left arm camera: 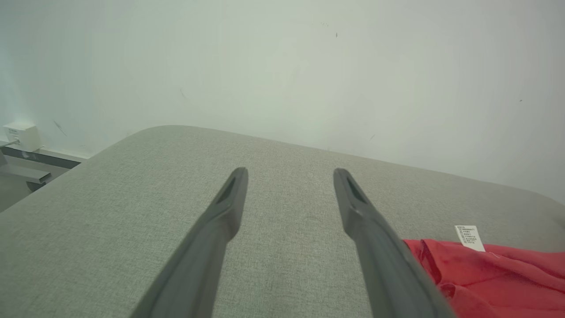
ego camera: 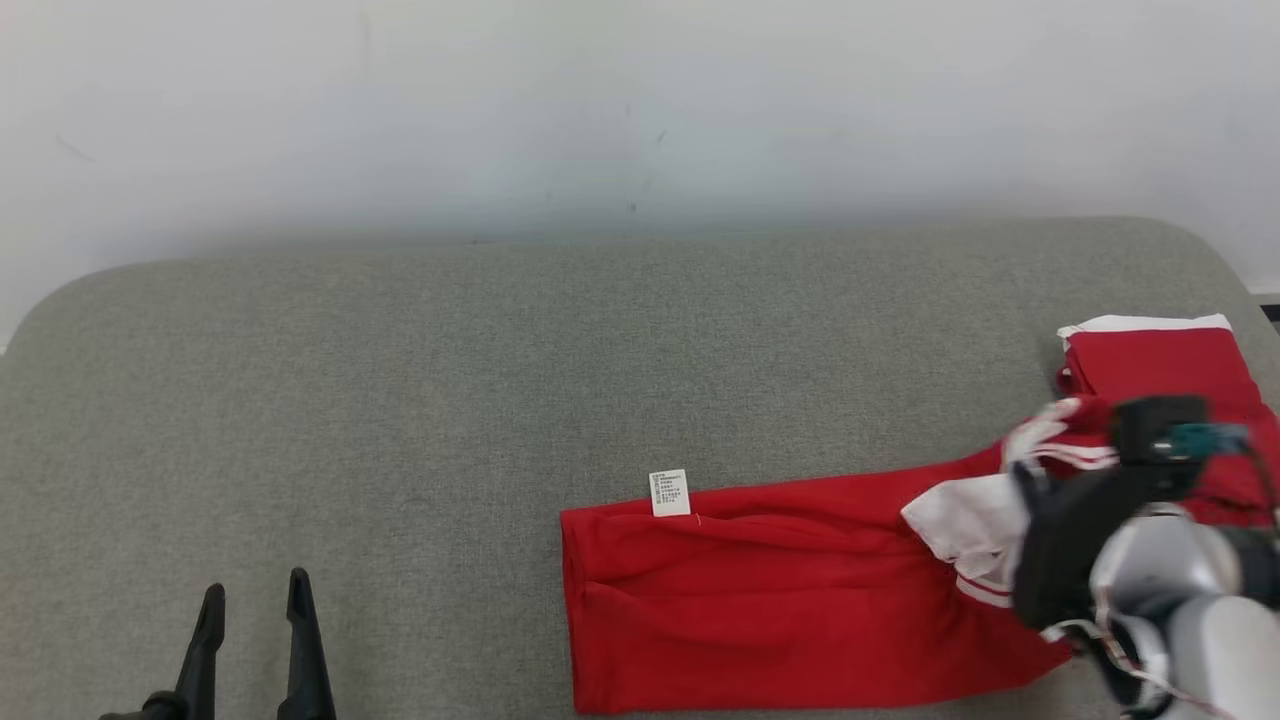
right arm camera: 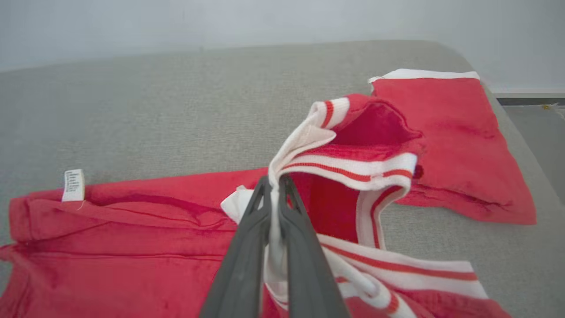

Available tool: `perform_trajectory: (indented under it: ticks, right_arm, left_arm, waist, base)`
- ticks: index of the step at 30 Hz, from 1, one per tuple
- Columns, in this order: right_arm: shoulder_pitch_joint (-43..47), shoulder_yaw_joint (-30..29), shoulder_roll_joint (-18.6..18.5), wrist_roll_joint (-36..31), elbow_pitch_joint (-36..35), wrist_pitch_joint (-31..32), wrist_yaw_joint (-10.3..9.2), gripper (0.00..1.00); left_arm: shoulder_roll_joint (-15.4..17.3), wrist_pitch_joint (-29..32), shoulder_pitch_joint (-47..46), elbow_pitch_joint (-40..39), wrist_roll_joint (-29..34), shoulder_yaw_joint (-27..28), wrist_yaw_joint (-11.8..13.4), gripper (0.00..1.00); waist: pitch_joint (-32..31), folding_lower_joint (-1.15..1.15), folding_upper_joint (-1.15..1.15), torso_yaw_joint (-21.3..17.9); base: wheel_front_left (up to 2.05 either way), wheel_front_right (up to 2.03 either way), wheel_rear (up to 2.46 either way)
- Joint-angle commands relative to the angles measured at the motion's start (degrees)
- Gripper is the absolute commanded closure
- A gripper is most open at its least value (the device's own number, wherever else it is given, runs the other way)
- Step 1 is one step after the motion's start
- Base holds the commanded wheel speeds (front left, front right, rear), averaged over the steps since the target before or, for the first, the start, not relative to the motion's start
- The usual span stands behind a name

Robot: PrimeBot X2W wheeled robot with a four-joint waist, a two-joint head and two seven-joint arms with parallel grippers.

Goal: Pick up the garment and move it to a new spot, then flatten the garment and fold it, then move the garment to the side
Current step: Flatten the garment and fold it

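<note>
Grey padded top [ego camera: 400, 400] runs up to a pale wall [ego camera: 600, 100], and the red garment [ego camera: 800, 590] lies on its front right part, well apart from the left gripper [ego camera: 255, 585]. That gripper hovers low at the front left with its 2 fingers spread wide and nothing between them. The right gripper [right arm camera: 274, 179] is clenched on the garment's white striped band [right arm camera: 348, 165], holding it raised above the cloth. The body lies fairly flat with a white label [ego camera: 669, 492] at its far edge, while 1 separate folded red garment with a white hem lies by the pad's right edge. By the look of it, the garment is already at its working spot and the flattening or folding is under way: the band end is bunched, so no neat fold shows yet, and the move to the side is not yet done. For room, the cloth sits close to the pad's front and right edges, so a pull that way risks dragging it off. Leftward and toward the wall there is a broad stretch of pad for spreading or folding.
</note>
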Motion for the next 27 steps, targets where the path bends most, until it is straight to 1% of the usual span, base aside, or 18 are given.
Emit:
perform_trajectory:
  ticks: [1,5,10,15,22,27]
  right_arm:
    - [0.59,2.14,0.26,0.79,-0.25,0.37,-0.17,1.00]
    - [-0.80,10.33,1.00,3.04,1.58,1.04,-0.17,1.00]
    - [-3.30,18.70,2.43,4.90,7.49,0.12,-0.16,1.00]
    - [-6.41,24.91,3.32,7.35,14.38,-2.19,-0.16,1.00]
    - [-10.61,33.75,3.40,13.84,21.59,-6.35,-0.16,1.00]
    - [-12.94,37.02,3.40,16.20,25.49,-8.53,-0.16,1.00]
  left_arm:
    - [-0.02,-0.09,0.16,0.10,-0.05,0.00,-0.15,0.00]
    - [-0.02,-0.09,0.04,0.20,0.14,0.03,-0.22,0.00]
    - [-0.03,-0.09,-0.45,0.48,-0.05,-0.44,-0.33,0.00]
    - [-0.02,-0.09,-0.85,0.77,-0.32,-1.69,-0.22,0.00]
    - [-0.01,-0.09,-1.34,1.61,-0.39,-3.53,-0.63,0.00]
    - [-0.02,-0.09,-1.57,1.92,-0.38,-4.48,-0.66,0.00]
  waist:
    - [-0.04,0.00,0.00,0.22]
    - [-0.10,0.00,0.00,0.74]
    - [-0.05,0.00,0.00,1.89]
    - [0.00,0.00,0.00,3.37]
    - [0.08,0.00,0.00,5.01]
    - [0.09,0.00,0.00,5.68]
  base:
    - [0.00,0.00,0.00]
    - [0.00,0.00,0.00]
    - [0.00,0.00,0.00]
    - [0.00,0.00,0.00]
    - [0.00,0.00,0.00]
    - [0.00,0.00,0.00]
